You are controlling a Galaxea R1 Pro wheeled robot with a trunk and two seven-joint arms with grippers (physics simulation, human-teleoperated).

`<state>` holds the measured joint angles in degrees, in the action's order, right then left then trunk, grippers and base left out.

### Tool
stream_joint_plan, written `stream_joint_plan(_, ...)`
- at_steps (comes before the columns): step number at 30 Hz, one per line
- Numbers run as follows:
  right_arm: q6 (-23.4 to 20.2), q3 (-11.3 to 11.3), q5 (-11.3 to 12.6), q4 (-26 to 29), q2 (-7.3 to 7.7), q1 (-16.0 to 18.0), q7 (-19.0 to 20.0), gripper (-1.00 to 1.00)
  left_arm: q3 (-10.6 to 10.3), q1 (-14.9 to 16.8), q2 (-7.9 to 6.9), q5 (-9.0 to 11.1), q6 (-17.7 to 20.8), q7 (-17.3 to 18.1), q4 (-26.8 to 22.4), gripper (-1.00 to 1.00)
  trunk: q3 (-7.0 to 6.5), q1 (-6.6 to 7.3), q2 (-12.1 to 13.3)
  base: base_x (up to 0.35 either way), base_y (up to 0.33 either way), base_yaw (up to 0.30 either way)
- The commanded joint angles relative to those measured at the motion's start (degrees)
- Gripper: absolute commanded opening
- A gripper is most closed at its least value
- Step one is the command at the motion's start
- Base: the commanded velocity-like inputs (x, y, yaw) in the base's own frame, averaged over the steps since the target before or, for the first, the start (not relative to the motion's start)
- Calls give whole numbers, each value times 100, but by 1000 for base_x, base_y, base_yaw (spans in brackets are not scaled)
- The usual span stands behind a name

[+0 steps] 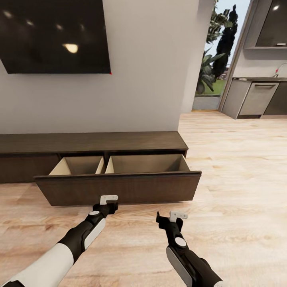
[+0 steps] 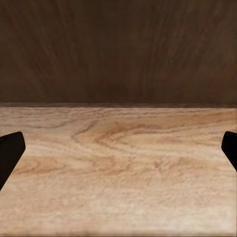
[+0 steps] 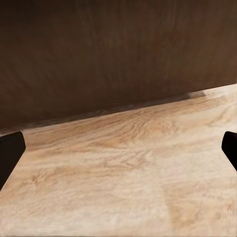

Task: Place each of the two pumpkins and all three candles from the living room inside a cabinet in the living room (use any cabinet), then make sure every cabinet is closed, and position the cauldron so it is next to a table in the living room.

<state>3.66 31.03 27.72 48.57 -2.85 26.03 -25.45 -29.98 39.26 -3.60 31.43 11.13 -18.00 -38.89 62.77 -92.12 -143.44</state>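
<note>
My left gripper (image 1: 108, 198), fingers spread and empty, hovers at the front of the cabinet (image 1: 91, 142), whose wide drawer (image 1: 119, 187) is pulled out with 2 bare compartments. My right gripper (image 1: 177, 215), likewise spread, holds nothing. Loading and closing remain.

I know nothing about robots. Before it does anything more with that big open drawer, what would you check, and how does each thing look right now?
1. Drawer of the cabinet pulled out: ok, it stands wide open.
2. Drawer holds the pumpkins and candles: not ok, the parts of both compartments that show look bare; the front panel hides the floor nearest it.
3. Left gripper free: ok, fingers apart in the left wrist view, nothing between them.
4. Right gripper free: ok, fingers apart, nothing held.
5. Left gripper touching the drawer front: no, but it sits very near.
6. Wooden floor before the drawer free of obstacles: ok, as far as shown.
</note>
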Motion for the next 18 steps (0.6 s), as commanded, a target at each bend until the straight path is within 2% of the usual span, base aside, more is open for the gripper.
stream_joint_plan(1, 40, 26, 37, 0, 5, 8, -24, 100, -43, -2, -9, 48, 15, -55, -13, 100, 5, 1, -2, 0, 0, 0)
stream_joint_plan(5, 27, 32, -157, 52, 11, 14, -1, 100, -43, -78, -12, 48, 13, -55, -13, 100, 5, 1, -2, 0, 0, 0)
stream_joint_plan(9, 43, 36, -463, 90, 12, 16, 5, 100, -49, -169, -29, 28, 12, -61, -39, 100, 5, 1, -2, 0, 0, 0)
stream_joint_plan(14, 149, 29, -537, 93, 5, 16, -2, 100, -57, -406, -39, 15, -57, -56, -47, 100, 5, 1, -2, 0, 0, 0)
stream_joint_plan(18, 350, 28, -546, 89, 4, 16, -3, 100, -79, -619, -89, 22, -506, -11, -108, 100, 5, 1, -2, 0, 0, 0)
